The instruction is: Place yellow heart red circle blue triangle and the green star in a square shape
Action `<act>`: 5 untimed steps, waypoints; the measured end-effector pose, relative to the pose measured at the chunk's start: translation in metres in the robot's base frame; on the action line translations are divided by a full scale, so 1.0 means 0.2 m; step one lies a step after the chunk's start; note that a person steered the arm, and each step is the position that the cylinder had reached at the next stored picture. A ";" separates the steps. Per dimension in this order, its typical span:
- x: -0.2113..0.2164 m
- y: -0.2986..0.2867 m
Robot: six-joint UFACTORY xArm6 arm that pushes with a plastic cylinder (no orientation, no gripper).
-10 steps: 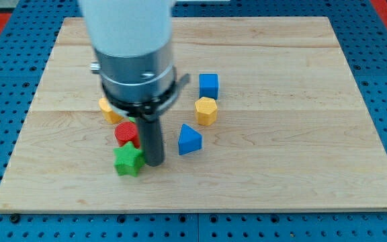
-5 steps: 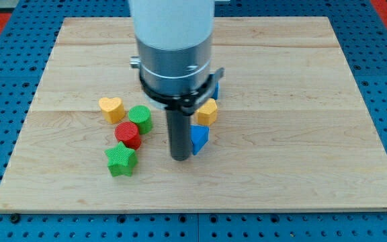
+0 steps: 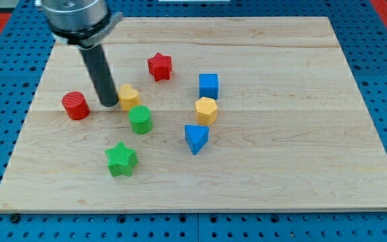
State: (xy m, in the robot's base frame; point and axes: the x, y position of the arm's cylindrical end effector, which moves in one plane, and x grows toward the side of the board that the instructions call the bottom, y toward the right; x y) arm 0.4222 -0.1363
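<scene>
Rod is down on the wooden board point(image 3: 301, 181), my tip point(image 3: 109, 104) sitting between the red circle point(image 3: 76, 105) on the view's left and the yellow heart point(image 3: 129, 97) on the view's right, touching or almost touching the heart's left side; it has nothing to grip with and holds nothing. Green circle point(image 3: 140, 119) is just below the heart. Green star point(image 3: 121, 160) lies further toward the view's bottom, apart from the rest. Blue triangle point(image 3: 195, 138) is to the right of the green circle, with the yellow hexagon point(image 3: 206, 110) just above it and the blue cube point(image 3: 209, 86) above that. Red star point(image 3: 160, 66) sits alone toward the view's top, up-right of the heart.
</scene>
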 end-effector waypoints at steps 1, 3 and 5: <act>0.05 -0.02; -0.11 0.20; -0.06 0.33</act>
